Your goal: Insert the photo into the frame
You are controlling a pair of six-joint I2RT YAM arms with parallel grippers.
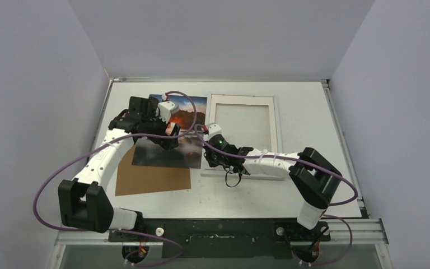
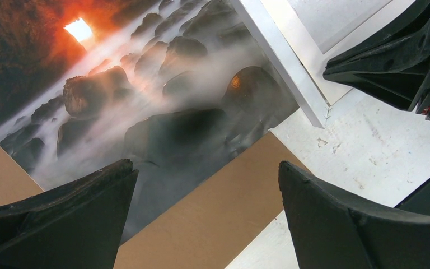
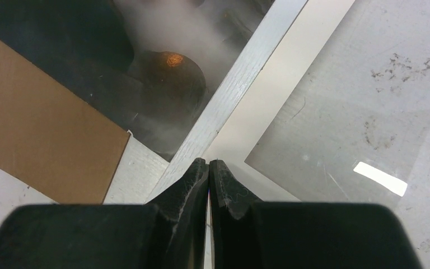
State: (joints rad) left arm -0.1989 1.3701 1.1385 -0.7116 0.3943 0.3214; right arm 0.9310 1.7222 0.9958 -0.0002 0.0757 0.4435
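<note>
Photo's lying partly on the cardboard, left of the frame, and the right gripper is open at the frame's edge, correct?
No: the right gripper is shut, jaws pressed together at the frame's edge, as the right wrist view shows. The photo does lie partly on the cardboard, left of the frame.

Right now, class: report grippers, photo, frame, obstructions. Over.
Left gripper open over glossy mountain-sunset photo. Right gripper shut at photo-side edge of thin white picture frame. Photo outside frame, lying partly on brown cardboard board.

No readable text, label, brand or number shows on the photo (image 1: 171, 156), frame (image 1: 274, 120), cardboard (image 1: 154, 179) or tabletop (image 1: 313, 112).
</note>
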